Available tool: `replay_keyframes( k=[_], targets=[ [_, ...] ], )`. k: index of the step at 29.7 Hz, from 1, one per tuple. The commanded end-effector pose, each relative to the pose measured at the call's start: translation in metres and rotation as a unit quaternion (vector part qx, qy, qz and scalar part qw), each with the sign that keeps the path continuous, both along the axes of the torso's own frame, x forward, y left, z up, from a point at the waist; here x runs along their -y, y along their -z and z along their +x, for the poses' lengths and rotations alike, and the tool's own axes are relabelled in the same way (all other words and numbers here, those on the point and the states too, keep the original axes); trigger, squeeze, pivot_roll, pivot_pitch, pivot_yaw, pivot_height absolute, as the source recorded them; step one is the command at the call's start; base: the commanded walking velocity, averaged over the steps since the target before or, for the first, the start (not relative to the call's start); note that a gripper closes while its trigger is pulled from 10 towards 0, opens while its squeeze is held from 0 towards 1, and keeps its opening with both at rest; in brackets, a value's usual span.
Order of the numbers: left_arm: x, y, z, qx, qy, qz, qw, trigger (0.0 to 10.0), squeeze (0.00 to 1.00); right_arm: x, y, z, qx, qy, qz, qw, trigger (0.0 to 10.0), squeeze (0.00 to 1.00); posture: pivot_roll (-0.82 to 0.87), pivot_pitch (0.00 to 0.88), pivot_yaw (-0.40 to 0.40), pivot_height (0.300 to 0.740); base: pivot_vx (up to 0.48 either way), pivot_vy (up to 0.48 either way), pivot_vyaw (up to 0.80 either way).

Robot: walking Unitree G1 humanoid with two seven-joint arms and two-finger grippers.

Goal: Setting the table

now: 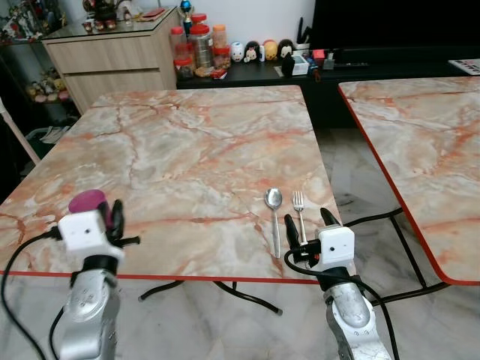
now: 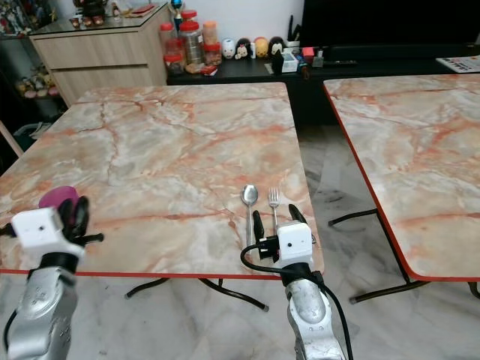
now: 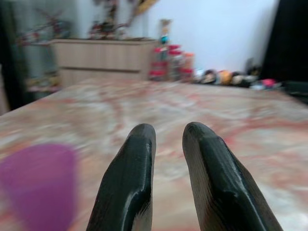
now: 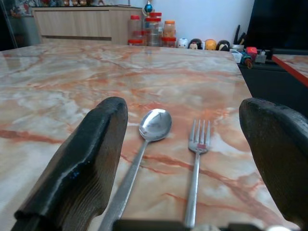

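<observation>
Right tool (image 1: 310, 222) released, straddling spoon (image 1: 274, 201) and fork (image 1: 299, 204) on table (image 1: 187, 150); left tool (image 3: 168, 139) nearly clenched, apparently empty.

- Marble-pattern table (image 1: 187, 142), red edge, black metal legs
- Second matching table (image 1: 420, 142) to the right, gap between them
- Glossy marble floor (image 1: 352, 172)
- Wooden drawer cabinet (image 1: 112, 60) far left
- Low black unit (image 1: 247, 75) with jars and figurines against white wall (image 1: 247, 19)
</observation>
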State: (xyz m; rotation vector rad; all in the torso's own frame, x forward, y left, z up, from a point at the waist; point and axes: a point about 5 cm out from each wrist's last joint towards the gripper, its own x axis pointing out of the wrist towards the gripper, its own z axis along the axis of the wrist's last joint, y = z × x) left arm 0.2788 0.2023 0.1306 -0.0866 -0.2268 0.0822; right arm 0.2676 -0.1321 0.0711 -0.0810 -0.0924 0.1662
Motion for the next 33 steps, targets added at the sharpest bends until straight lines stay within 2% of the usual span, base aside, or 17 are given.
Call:
replay_keyframes(
  k=[1,4,10,13,29,33],
  targets=[
    [0.016,0.007,0.009,-0.019,0.037,0.008,0.999,10.0,0.0,0.0,-0.003,-0.001,0.009,0.004,0.003,1.0,10.0,0.0,0.05,0.0,0.074,0.728,0.0,0.0,0.0],
    [0.032,0.009,0.019,-0.025,0.062,-0.004,0.998,10.0,0.0,0.002,-0.004,-0.001,0.014,0.015,0.001,1.0,10.0,0.0,0.04,0.0,0.068,0.728,0.0,0.0,0.0],
    [0.044,0.01,0.029,-0.03,0.079,-0.021,0.996,10.0,0.0,0.005,-0.007,0.0,0.014,0.023,0.007,1.0,10.0,0.0,0.02,0.0,0.067,0.728,0.0,0.0,0.0],
    [0.046,0.011,0.03,-0.032,0.085,-0.019,0.996,10.0,0.0,0.006,-0.006,-0.001,0.009,0.026,0.007,1.0,10.0,0.0,0.02,0.0,0.069,0.728,0.0,0.0,-0.18],
    [0.049,0.017,0.027,-0.038,0.093,-0.019,0.995,10.0,0.0,0.006,-0.006,-0.003,0.009,0.034,0.008,0.999,10.0,0.0,0.02,0.0,0.08,0.728,0.0,0.268,-0.05],
    [0.049,0.016,0.028,-0.036,0.092,-0.015,0.995,10.0,0.0,0.008,-0.006,-0.003,0.012,0.04,0.009,0.999,10.0,0.0,0.02,0.0,0.083,0.728,0.0,0.22,-0.74]
  ],
)
